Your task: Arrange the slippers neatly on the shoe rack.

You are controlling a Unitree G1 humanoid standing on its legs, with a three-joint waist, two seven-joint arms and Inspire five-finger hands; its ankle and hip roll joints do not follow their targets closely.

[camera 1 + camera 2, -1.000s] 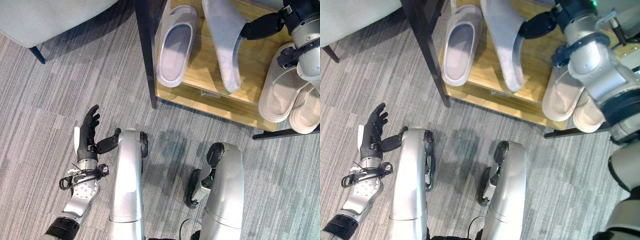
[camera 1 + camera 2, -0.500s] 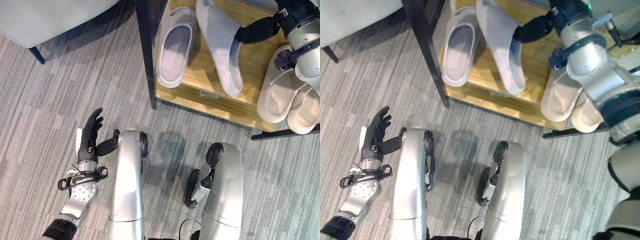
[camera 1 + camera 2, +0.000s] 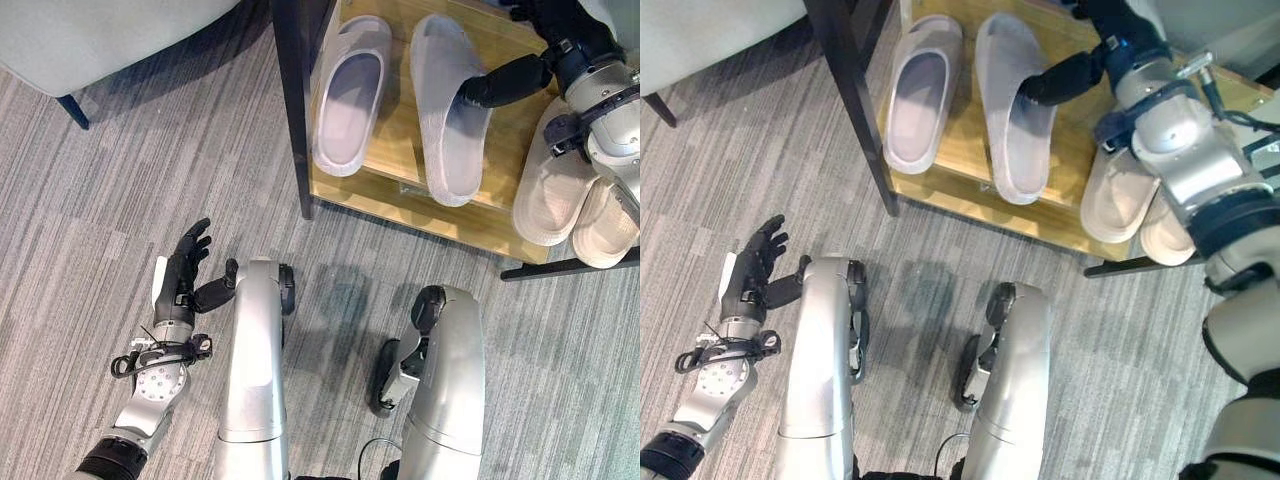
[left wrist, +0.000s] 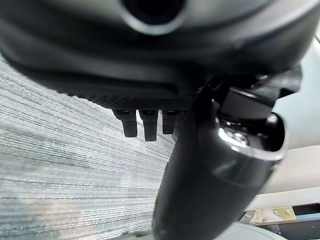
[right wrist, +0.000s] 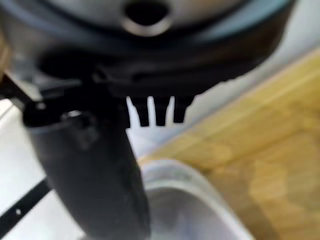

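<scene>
1. On the light wooden shelf of the black-framed shoe rack (image 3: 400,190), two pale grey foam slippers lie side by side: the left one (image 3: 350,95) sole down with its opening up, the right one (image 3: 447,110) likewise.
2. Your right hand (image 3: 505,82) reaches in from the right and its thumb touches the inner edge of that right grey slipper. From the head views and the wrist view you can tell that the fingers are open, not curled round it.
3. Just beside the forearm, two beige foam slippers (image 3: 553,180) sit at the shelf's right end, one overlapping the other and both hanging past the front edge.
4. Your left hand (image 3: 182,275) hangs low over the grey striped carpet (image 3: 120,200), fingers straight, holding nothing.
5. Risks, as a judgement: pulling the right hand away sideways could drag the grey slipper crooked against its mate; the forearm could nudge the overhanging beige pair off the shelf; and the grey slipper's heel sits near the front lip, so a push could tip it onto the carpet.
</scene>
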